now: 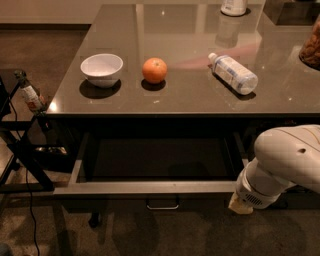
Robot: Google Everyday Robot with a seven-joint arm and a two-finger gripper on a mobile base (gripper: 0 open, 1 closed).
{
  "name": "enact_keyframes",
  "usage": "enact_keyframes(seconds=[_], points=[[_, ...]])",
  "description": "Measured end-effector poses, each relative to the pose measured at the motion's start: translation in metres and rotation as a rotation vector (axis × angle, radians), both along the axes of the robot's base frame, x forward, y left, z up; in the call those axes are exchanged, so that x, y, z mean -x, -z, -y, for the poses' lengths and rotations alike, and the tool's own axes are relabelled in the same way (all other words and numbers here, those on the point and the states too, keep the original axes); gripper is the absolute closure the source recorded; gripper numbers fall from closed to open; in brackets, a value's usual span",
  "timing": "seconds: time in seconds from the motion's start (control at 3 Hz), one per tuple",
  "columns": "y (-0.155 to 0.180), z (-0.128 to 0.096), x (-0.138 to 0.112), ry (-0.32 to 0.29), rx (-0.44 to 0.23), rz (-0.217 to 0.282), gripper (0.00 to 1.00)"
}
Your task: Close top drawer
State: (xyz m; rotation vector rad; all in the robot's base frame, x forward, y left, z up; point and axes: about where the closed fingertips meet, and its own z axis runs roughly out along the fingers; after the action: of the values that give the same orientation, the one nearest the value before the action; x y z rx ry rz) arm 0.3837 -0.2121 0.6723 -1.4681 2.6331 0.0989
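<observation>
Camera view: the top drawer (150,188) stands open beneath the near edge of a glossy grey table (190,97). It juts toward the near side across most of the table's width, its dark inside bare and its small metal bar handle (162,205) centred on the front. The robot's white arm (282,162) reaches in from the right. Its gripper (240,206) is low at the right end of the drawer front, just beside the corner. The gripper is partly open and still opening; whether it touches the front cannot be told. On the tabletop, a white bowl (102,69) sits to the left and an orange (154,70) just right of it. A clear water bottle (234,74) lies on its side farther right, its white cap pointing left and far. A white container (234,6) stands at the far edge. A black stand (22,152) occupies the floor at left, with a cable (29,200) trailing down beside it.
</observation>
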Motion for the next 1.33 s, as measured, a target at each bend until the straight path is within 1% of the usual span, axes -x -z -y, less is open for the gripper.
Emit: enact_keyframes(seconds=[0.67, 1.0, 1.33], points=[[0.0000, 0.0000, 0.0000, 0.000, 0.000, 0.000, 0.34], [0.0000, 0.0000, 0.0000, 0.000, 0.000, 0.000, 0.12], [0.0000, 0.0000, 0.0000, 0.000, 0.000, 0.000, 0.00]])
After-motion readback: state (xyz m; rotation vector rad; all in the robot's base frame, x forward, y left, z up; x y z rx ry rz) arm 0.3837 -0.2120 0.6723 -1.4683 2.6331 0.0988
